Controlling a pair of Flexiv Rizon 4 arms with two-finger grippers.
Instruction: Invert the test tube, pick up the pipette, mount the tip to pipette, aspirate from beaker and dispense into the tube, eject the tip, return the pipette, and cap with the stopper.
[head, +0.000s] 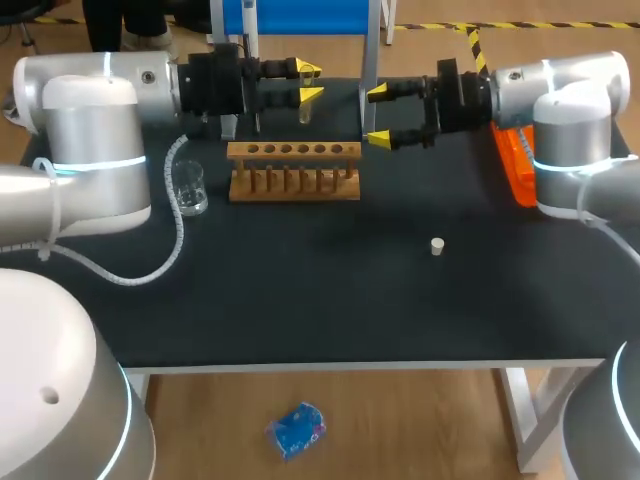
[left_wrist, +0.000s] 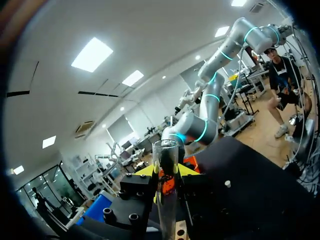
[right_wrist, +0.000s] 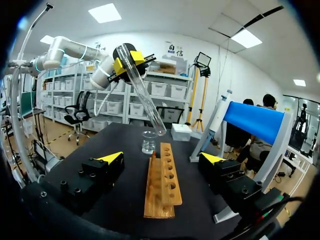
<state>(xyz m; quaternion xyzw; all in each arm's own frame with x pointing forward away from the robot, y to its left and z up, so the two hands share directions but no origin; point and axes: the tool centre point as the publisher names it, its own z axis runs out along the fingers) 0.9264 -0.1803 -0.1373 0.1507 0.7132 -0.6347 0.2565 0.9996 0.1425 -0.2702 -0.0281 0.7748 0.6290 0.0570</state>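
Note:
My left gripper (head: 309, 82) hangs above the back of the table, behind the wooden rack (head: 293, 170), shut on a clear glass test tube (head: 303, 108). In the left wrist view the test tube (left_wrist: 166, 200) stands between the yellow tips of the left gripper (left_wrist: 166, 171), open mouth outward. My right gripper (head: 378, 115) faces it from the right with its jaws wide open and nothing between them. From the right gripper (right_wrist: 161, 158), the tilted test tube (right_wrist: 145, 97) shows in the left gripper (right_wrist: 131, 61), over the rack (right_wrist: 162, 180). The beaker (head: 190, 187) stands left of the rack. The white stopper (head: 437, 246) lies mid-right.
An orange tip box (head: 515, 165) sits at the right edge under my right arm. The pipette (right_wrist: 220, 112) hangs on a stand with a blue panel (right_wrist: 255, 120) at the back of the table. A white cable (head: 170, 250) trails across the left side.

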